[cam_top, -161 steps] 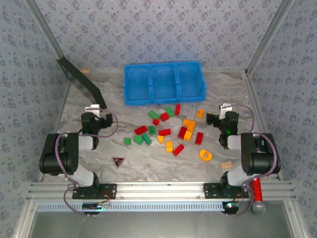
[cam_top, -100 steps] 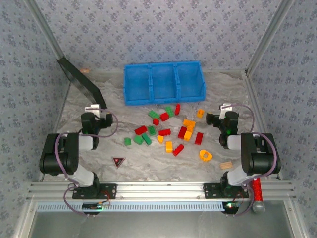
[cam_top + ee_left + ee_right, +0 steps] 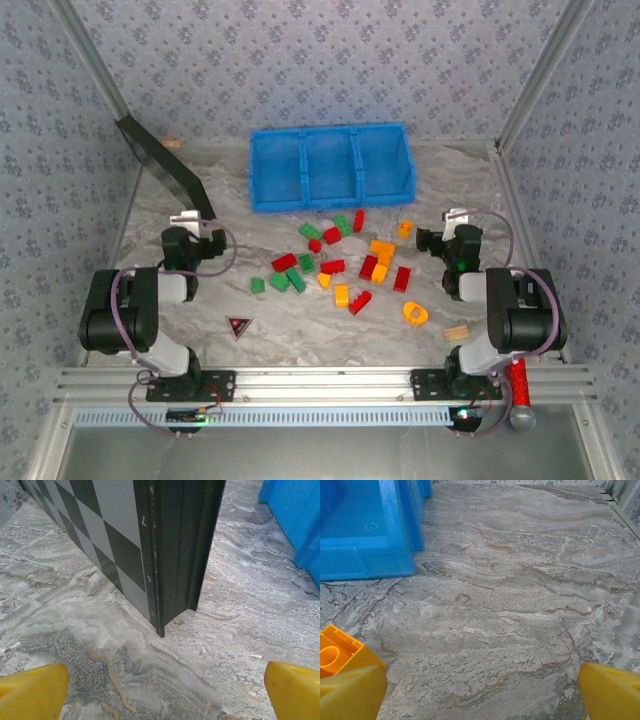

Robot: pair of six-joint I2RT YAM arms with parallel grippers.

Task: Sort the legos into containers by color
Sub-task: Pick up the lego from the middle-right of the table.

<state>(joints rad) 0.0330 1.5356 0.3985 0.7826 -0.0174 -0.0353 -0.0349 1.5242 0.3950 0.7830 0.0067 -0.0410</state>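
Two dozen or so legos [image 3: 332, 266] lie scattered before seemingly empty containers [image 3: 300, 198]; both jaws gape wide, holding nothing, ready to pick.

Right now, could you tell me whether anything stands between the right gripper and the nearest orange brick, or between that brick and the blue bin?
Nothing visible does. The orange brick lies just beside the open right gripper, and only bare table separates it from the blue bin.
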